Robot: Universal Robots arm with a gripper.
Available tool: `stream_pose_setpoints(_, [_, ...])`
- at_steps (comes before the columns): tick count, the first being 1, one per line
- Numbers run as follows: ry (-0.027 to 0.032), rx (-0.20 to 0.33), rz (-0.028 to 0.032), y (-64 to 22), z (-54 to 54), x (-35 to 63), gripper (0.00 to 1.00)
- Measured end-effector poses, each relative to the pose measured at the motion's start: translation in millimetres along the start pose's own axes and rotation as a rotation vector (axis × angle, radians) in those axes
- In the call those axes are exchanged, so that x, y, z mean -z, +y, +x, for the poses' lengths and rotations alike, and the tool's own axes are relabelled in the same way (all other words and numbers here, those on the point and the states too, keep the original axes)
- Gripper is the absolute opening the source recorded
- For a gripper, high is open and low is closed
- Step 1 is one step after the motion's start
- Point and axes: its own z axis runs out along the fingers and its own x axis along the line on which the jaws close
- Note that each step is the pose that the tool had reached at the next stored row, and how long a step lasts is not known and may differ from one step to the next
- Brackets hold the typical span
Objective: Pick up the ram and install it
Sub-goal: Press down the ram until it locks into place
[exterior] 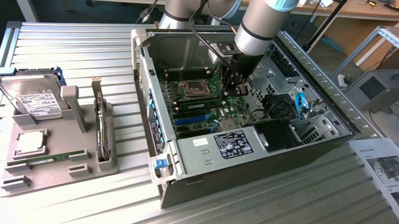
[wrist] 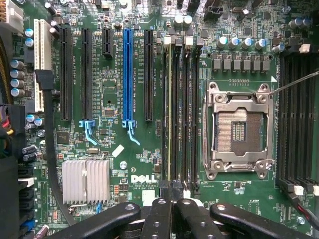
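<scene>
A ram [exterior: 201, 103] stick stands seated in a black motherboard slot beside the CPU socket [exterior: 194, 87]; in the wrist view its thin green edge [wrist: 169, 114] runs the length of the slot. My gripper [exterior: 235, 89] is down inside the open computer case [exterior: 249, 154], just above one end of that stick. The black fingers [wrist: 159, 219] are pressed together, so the gripper [wrist: 173, 211] is shut with nothing visible between them. A second ram [exterior: 46, 159] stands on its long edge in the grey parts tray [exterior: 87, 175] at the exterior view's left.
The tray also holds a hard drive [exterior: 34, 98], a CPU [exterior: 30, 142] and an upright expansion card [exterior: 100, 126]. Inside the case are the power supply [exterior: 234, 143], blue-tipped cables [exterior: 301, 103], a heatsink [wrist: 85, 180] and a blue PCI slot [wrist: 127, 74]. A paper sheet [exterior: 380, 163] lies at the right.
</scene>
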Motion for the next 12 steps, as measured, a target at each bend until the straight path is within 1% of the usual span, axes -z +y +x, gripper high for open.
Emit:
stream_pose_setpoints(4, [0.0001, 0.000, 0.0000, 0.0, 0.3, -5.2, 0.11])
stream_pose_setpoints(12, [0.0000, 0.000, 0.0000, 0.0, -1.1, -5.4, 0.11])
